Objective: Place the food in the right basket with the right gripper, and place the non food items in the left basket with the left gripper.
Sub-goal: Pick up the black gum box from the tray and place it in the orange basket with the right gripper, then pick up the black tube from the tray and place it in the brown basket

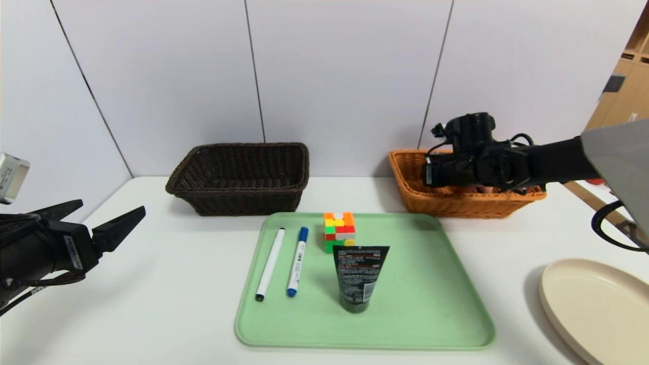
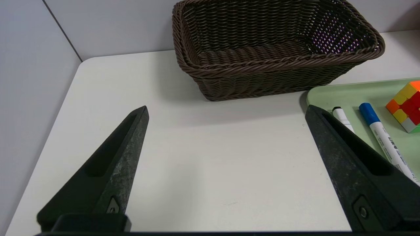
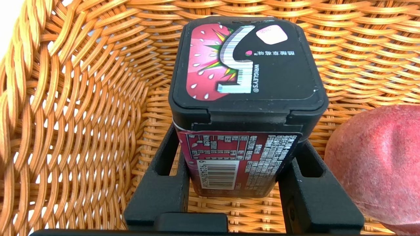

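My right gripper (image 3: 238,137) is down inside the right basket (image 1: 456,205), shut on the dark pink-labelled container (image 3: 246,65), one finger on each side. The container's base is at the wicker floor. The peach (image 3: 377,164) lies beside it in the same basket (image 3: 82,98). On the green tray (image 1: 431,304) lie a black-capped marker (image 1: 270,263) and a blue-capped marker (image 1: 297,261), with the puzzle cube (image 1: 339,232) and the standing black tube (image 1: 359,279). My left gripper (image 1: 112,207) hovers open and empty over the table's left side, short of the left basket (image 1: 238,200).
A cream plate (image 1: 598,304) sits at the table's front right corner. In the left wrist view the dark basket (image 2: 262,78) is empty, with the tray's corner (image 2: 328,95), both markers and the cube (image 2: 407,105) beside it. Wall panels stand close behind both baskets.
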Controlling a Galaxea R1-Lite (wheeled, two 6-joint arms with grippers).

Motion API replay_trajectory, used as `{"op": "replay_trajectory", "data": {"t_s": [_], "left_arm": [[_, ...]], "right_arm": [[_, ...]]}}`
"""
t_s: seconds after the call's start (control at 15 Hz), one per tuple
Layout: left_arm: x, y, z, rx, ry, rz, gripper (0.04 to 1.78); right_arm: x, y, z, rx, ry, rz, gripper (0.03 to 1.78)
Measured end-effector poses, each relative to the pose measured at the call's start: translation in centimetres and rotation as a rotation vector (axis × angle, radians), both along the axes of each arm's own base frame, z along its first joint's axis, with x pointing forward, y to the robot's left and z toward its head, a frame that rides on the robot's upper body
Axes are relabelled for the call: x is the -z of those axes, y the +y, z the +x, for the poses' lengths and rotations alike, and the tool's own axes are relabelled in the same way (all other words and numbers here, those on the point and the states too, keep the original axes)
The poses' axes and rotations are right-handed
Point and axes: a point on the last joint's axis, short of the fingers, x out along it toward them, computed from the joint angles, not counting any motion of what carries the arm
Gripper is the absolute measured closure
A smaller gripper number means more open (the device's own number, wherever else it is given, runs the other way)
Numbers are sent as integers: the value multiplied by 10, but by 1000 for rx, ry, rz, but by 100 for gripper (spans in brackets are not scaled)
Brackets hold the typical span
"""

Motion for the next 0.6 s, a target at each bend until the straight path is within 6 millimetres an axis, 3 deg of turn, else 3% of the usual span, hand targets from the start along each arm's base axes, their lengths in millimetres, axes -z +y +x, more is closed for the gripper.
{"op": "replay_trajectory", "data": {"t_s": [0.27, 0.6], "left_arm": [[0, 0, 0, -1, 0, 0, 13], [0, 0, -1, -1, -3, 2, 13]], "right_arm": [[-2, 0, -1, 0, -7, 1, 69], [-9, 0, -4, 7, -19, -1, 41]]}}
